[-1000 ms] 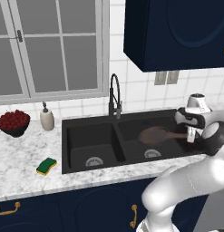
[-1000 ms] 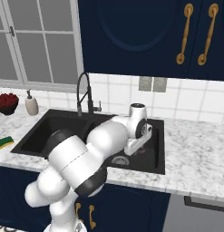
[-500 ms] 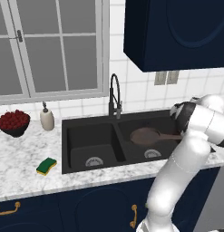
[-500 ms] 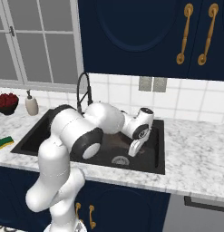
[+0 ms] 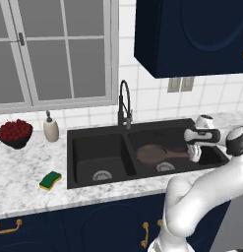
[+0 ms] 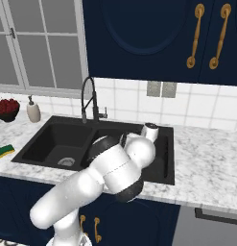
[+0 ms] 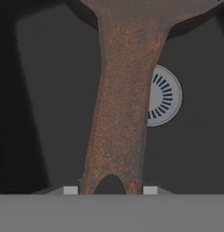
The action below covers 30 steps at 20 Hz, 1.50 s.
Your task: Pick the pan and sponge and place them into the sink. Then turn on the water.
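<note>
The pan (image 5: 151,154) hangs over the sink's (image 5: 98,140) right basin, end effector (image 5: 194,153) clamped on its handle.

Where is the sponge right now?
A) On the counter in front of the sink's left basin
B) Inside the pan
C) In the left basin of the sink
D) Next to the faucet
A: the sponge lies on the marble counter before the sink, well clear of the pan.

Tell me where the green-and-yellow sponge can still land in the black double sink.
The left basin is bare down to its round drain. The right basin is crowded: the brown-grey frying pan sits over its floor, with the gripper at the handle's end. The sponge lies on the marble counter, left of the sink.
</note>
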### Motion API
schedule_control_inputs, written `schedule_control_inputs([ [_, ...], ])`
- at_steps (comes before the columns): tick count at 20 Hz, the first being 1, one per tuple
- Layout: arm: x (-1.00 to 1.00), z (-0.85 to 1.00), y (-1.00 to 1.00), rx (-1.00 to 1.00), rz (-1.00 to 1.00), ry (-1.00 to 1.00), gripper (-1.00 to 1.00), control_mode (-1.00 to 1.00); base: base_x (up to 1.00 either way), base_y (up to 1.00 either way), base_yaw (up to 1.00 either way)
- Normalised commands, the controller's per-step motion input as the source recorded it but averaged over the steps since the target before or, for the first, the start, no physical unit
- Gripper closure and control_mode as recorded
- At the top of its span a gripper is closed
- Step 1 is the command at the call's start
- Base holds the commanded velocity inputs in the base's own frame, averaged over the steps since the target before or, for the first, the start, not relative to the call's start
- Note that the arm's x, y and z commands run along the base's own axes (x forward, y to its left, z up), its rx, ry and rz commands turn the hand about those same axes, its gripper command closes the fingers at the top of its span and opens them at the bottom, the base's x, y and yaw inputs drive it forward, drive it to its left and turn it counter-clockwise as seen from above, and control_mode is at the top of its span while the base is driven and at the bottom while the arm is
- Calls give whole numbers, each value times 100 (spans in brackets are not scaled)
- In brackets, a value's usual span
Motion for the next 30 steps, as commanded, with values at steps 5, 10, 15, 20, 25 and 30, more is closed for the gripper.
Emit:
schedule_control_inputs([
  [5, 26, -46, 20, 0, -6, 2, 100, -100, 0, 0, 0],
  [10, 20, -57, 11, 0, -4, 3, 100, -100, 0, 0, 0],
  [15, 47, -44, 2, 0, -2, 2, 100, -100, 0, 0, 0],
  [20, 56, -30, 1, 0, -3, 0, 100, -100, 0, 0, 0],
  [25, 49, -12, 10, 0, -6, -1, 100, -100, 0, 0, 0],
  [30, 24, 0, 13, 0, -10, -1, -100, -100, 0, 0, 0],
])
